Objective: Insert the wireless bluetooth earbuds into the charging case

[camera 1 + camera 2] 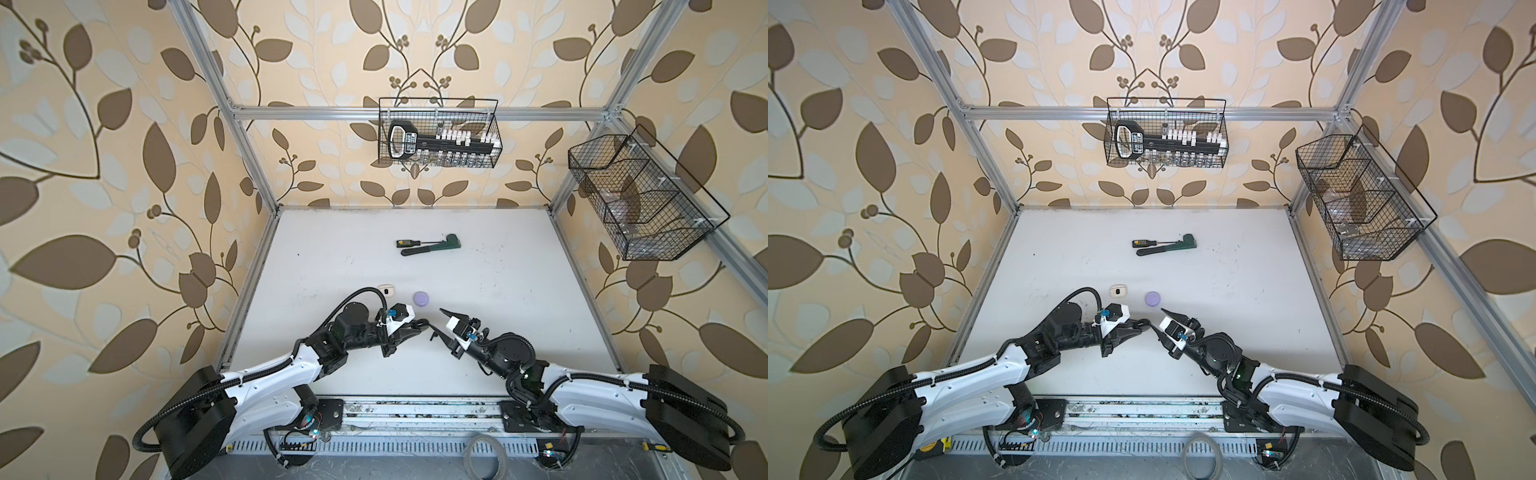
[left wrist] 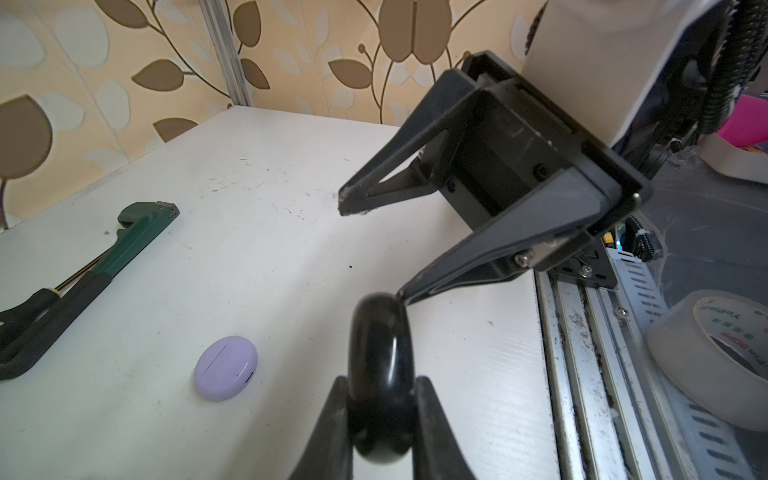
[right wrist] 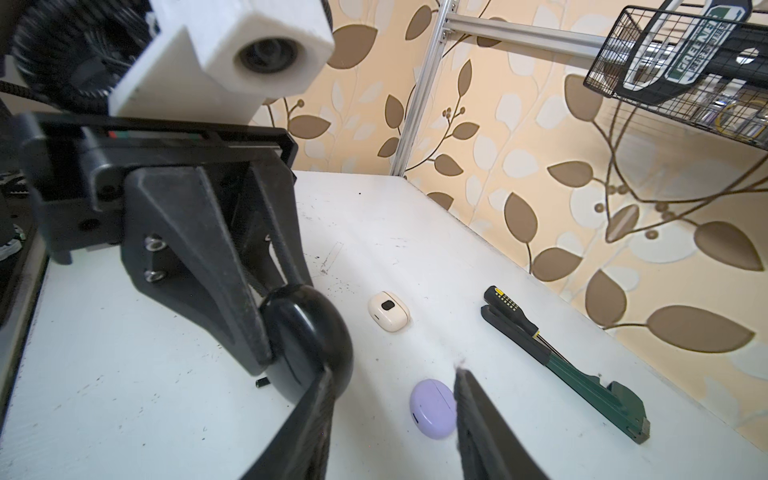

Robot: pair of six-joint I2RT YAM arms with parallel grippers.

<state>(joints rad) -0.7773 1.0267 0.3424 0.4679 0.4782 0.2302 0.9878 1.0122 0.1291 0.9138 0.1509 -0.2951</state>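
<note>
Two claws are meeting at the lower middle of both top views. The left claw (image 1: pixel 421 324) is clamping a closed black charging case (image 2: pixel 380 345) by its end. The right claw (image 1: pixel 436 323) is standing half open, holding nothing, with one fingertip (image 2: pixel 424 287) touching the case's rim. A lavender case (image 1: pixel 420 298) and a cream case (image 1: pixel 386 289) are lying on the bench (image 1: pixel 498 270), just above them in the frame.

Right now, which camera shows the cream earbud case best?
The right wrist view: the cream case lies whole and close, its dark square plain to see. Both top views show it only small and far away. The left wrist view misses it.
</note>
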